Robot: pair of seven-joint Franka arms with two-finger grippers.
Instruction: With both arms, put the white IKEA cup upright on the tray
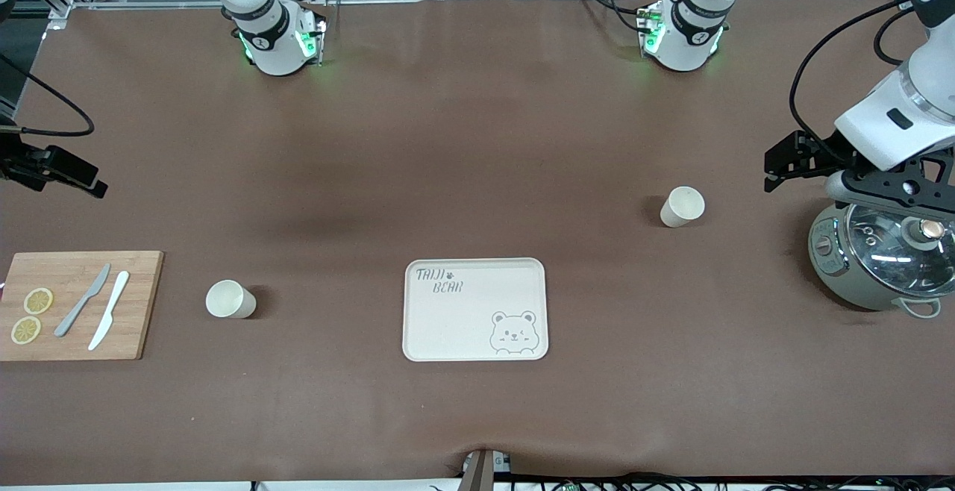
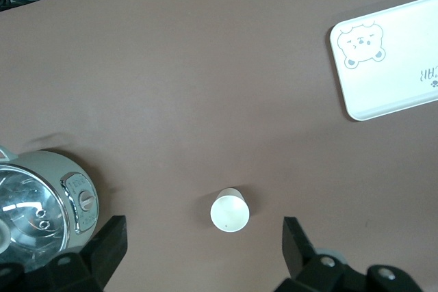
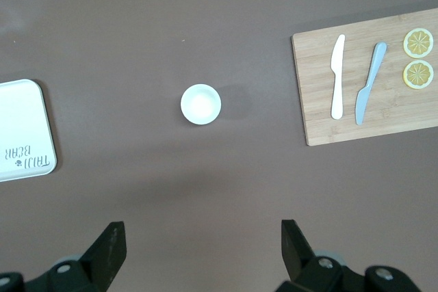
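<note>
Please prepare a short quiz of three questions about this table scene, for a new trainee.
1. True or false: a cup already stands on the tray.
2. Which cup lies nearer to the front camera: A) the cup toward the right arm's end, B) the cup toward the left arm's end?
3. What lies on the cutting board?

Key
1. False: the tray is bare, and both cups stand on the table apart from it.
2. A.
3. A grey knife, a white knife and two lemon slices.

Both the left gripper and the right gripper are open and hold nothing.
</note>
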